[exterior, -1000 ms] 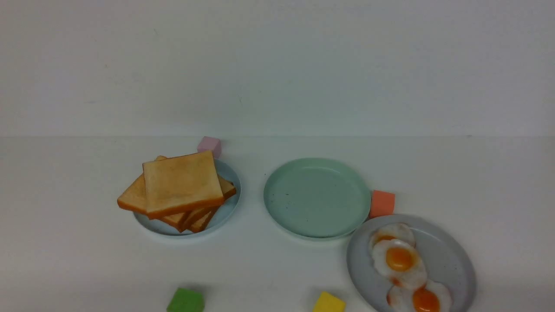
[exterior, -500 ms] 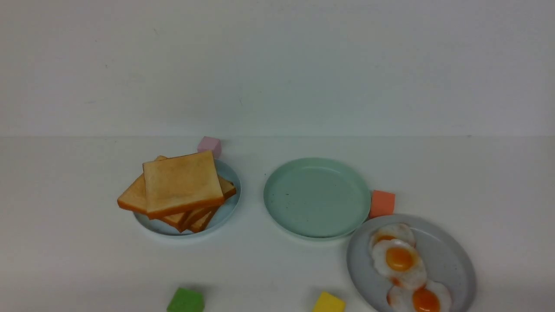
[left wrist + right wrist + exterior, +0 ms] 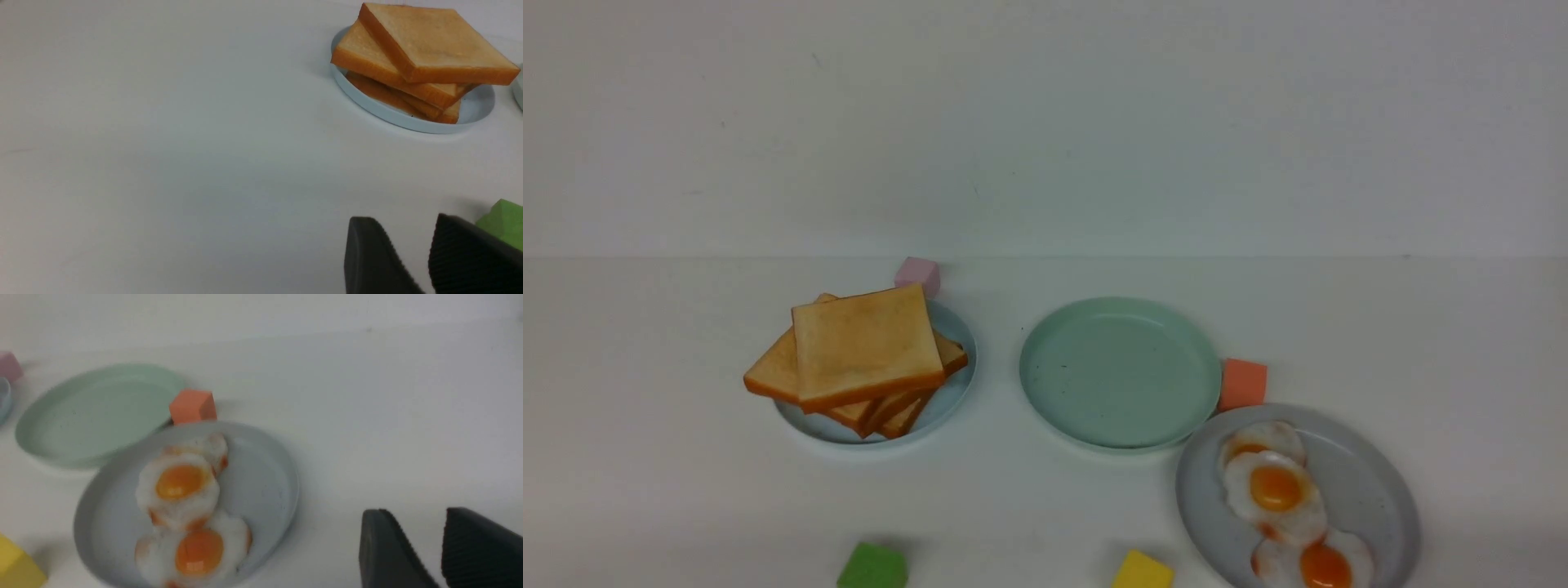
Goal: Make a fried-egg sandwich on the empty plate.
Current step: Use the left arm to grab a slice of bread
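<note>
Empty plate (image 3: 1120,371): mint green, round, shallow rim. We log it lying flat near the middle of the desk (image 3: 645,474), a little toward the right edge, with nothing on it.
Toast pile (image 3: 862,351): several square slices, skewed, golden with orange-brown crusts, stacked on the pale blue plate (image 3: 957,380). It sits left of the empty plate and apart from it, and the lower slices overhang the blue rim toward the left edge.
Fried eggs (image 3: 1276,487): we count three, overlapping in a row, white with orange yolks, all on the grey plate (image 3: 1376,490).
Grey plate: toward the near right corner. Its rim meets the empty plate's rim in our views, but we cannot tell whether they touch.
Orange block (image 3: 1242,384): against the empty plate's right rim, just behind the grey plate.
Pink block (image 3: 918,275): just behind the pale blue plate, on its far side.
Green block (image 3: 872,566): at the near edge, left of centre.
Yellow block (image 3: 1142,570): at the near edge, right of centre, near the grey plate.
Left gripper (image 3: 402,222): black ribbed fingers (image 3: 470,253) parted, bare desk showing between them, gripping nothing. The green block is just beside one finger and the toast pile is well apart.
Right gripper (image 3: 416,514): fingers likewise apart and empty, over bare desk, near the grey plate but clear of it.
Task state: toast and eggs each on their own plate.
</note>
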